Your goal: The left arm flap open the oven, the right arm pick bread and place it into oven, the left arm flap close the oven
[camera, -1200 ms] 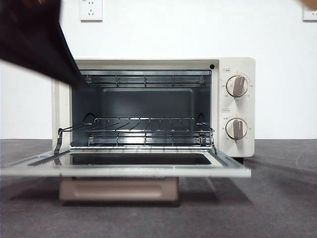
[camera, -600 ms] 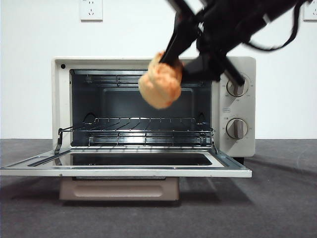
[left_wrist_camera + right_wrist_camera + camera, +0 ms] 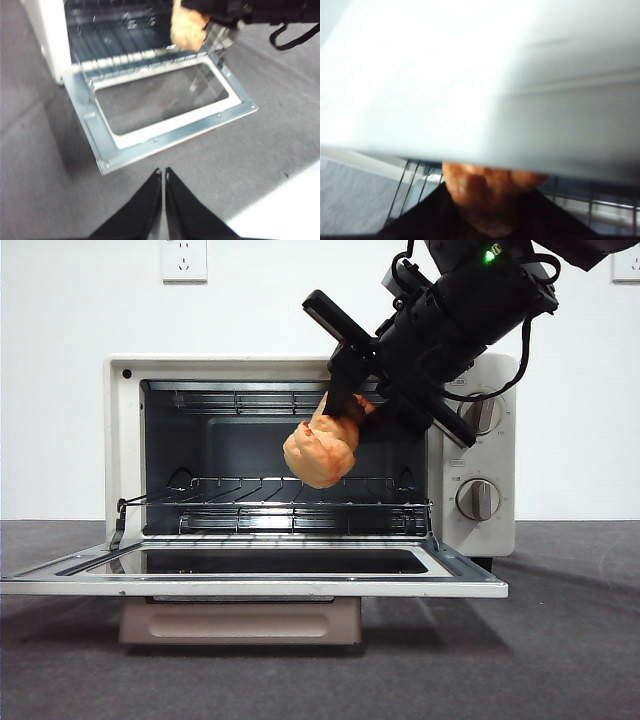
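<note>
The cream-white oven stands with its door flapped down flat and its wire rack bare. The orange-tan bread hangs in front of the oven's opening, above the rack, pinched in my right gripper, which comes down from the upper right. The right wrist view shows the bread between its jaws, close under the oven's top. In the left wrist view, my left gripper is shut and holds nothing, drawn back over the table in front of the open door, with the bread seen beyond.
Two round knobs sit on the oven's right panel. The beige bar handle hangs below the lowered door. Dark grey table spreads around the oven; a white wall with a socket stands behind.
A dark arm at the upper left withdrew from view. The right arm came in from the upper right with the bread and has lowered it toward the oven opening.
</note>
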### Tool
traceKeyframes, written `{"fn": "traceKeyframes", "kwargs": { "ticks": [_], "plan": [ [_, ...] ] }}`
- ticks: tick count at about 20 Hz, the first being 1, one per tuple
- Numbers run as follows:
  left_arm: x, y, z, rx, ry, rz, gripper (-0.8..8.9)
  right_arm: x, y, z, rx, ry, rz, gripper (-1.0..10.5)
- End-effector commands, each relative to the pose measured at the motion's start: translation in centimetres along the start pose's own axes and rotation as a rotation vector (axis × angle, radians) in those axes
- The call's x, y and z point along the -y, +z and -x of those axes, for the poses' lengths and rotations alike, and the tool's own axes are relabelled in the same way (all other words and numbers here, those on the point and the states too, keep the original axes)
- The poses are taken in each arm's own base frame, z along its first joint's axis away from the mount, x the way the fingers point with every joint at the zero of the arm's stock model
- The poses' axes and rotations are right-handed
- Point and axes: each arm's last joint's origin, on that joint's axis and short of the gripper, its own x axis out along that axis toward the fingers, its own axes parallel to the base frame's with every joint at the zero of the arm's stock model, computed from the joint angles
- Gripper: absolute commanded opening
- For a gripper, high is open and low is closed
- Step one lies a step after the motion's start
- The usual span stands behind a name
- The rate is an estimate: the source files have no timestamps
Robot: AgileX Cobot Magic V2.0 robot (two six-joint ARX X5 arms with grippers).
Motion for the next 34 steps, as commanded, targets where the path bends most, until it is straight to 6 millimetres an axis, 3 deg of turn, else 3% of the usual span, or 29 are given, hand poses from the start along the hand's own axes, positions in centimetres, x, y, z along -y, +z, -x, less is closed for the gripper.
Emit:
{"fn": "traceKeyframes", "kwargs": {
  "ticks": [1,3,5,13,20,23,27,30,32,34],
  "plan": [
    [0.1,0.3,0.1,0.000,0.001,0.056,0.16,-0.3,0.2,-0.4,0.023,0.000,-0.006,2.6],
    [0.1,0.2,0.1,-0.008,0.004,0.066,0.16,-0.3,0.2,-0.4,0.035,-0.013,-0.005,4.0],
    [0.1,0.2,0.1,-0.013,0.009,0.088,0.16,-0.3,0.2,-0.4,0.033,-0.014,-0.005,4.5],
    [0.2,0.6,-1.7,-0.104,0.073,0.139,0.16,-0.9,0.9,0.9,0.072,-0.030,0.020,5.1],
    [0.2,0.7,-1.9,-0.115,0.066,0.139,0.16,-0.5,0.4,1.0,0.020,-0.083,0.015,5.6],
    [0.1,0.7,-2.0,-0.106,0.107,0.143,0.16,-0.9,0.6,2.0,-0.002,-0.072,0.016,5.6],
    [-0.7,1.5,-4.3,-0.215,0.147,0.165,0.14,-2.9,0.9,6.2,-0.070,-0.017,0.045,5.5],
    [-2.1,3.6,-7.2,-0.214,0.000,0.250,0.14,-4.4,1.1,11.1,-0.125,0.064,0.145,4.6],
    [-4.1,4.7,-8.6,-0.187,-0.015,0.322,0.14,-4.6,1.1,14.9,-0.136,0.070,0.190,4.2],
    [-7.3,4.9,-10.4,-0.227,0.021,0.409,0.14,-4.5,0.8,19.5,-0.108,0.067,0.260,3.2]
  ]
}}
